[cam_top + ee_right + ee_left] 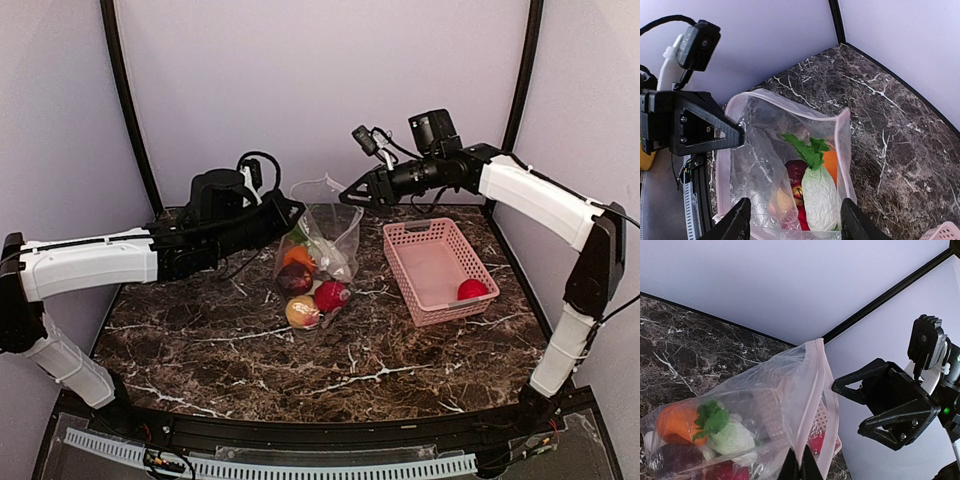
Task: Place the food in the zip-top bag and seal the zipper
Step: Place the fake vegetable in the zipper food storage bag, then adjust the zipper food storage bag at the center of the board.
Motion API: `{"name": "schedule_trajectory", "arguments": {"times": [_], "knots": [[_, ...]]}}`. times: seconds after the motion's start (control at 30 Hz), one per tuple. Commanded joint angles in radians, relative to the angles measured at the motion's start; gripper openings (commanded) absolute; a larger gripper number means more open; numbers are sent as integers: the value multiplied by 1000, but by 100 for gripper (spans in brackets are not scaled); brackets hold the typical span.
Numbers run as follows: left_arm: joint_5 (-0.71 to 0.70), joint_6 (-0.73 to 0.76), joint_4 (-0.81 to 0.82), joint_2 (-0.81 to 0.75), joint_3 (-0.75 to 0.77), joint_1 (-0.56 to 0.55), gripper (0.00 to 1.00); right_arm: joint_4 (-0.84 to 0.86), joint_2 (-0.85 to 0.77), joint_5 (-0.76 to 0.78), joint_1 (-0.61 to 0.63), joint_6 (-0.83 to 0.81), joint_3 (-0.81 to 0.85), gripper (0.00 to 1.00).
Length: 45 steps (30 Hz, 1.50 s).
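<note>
Viewing from the top: the left gripper (293,213) holds the zip-top bag (325,245) upright mid-scene. One red food piece (472,290) lies in the pink basket (400,272), to the right.

Left wrist view: its fingers are clamped together on the zipper (801,405).

Right wrist view: the right gripper (797,222) has its fingers apart above the bag mouth.

If the pinch slips, the bag would probably collapse and spill its food.

Dark marbled counter (250,350), white veins running all across it. On it sat the zip-top bag (338,228), lower end down on the stone near the middle. Over to its right the pink basket (400,272) stood flat, near the bag but apart.
</note>
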Motion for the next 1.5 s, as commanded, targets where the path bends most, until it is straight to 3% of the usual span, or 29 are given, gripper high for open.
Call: {"name": "schedule_trajectory", "arguments": {"times": [0.0,0.27,0.33,0.43,0.63,0.83,1.03,1.23,1.4,1.47], "knots": [[-32,50,-53,-47,-24,5,1,-83,17,53,-22,16,7,56],[-5,108,-101,-25,-16,3,1,-120,53,54,-21,10,38,30],[4,116,-118,-13,-5,4,1,-129,56,77,-22,6,54,27],[26,123,-134,2,12,4,1,-144,58,86,-21,-4,71,29],[48,132,-153,29,34,3,1,-219,38,75,-21,-45,158,42],[54,136,-130,16,32,4,1,-294,57,159,-22,-80,175,45],[36,147,-122,13,24,4,1,-363,106,134,-21,-85,184,52],[-43,184,-230,35,59,-14,1,-383,116,145,-21,-96,174,33],[-90,201,-379,54,138,-17,1,-434,142,161,-21,-113,224,1],[-91,235,-497,73,220,-17,1,-438,145,175,-21,-122,259,0]]}}
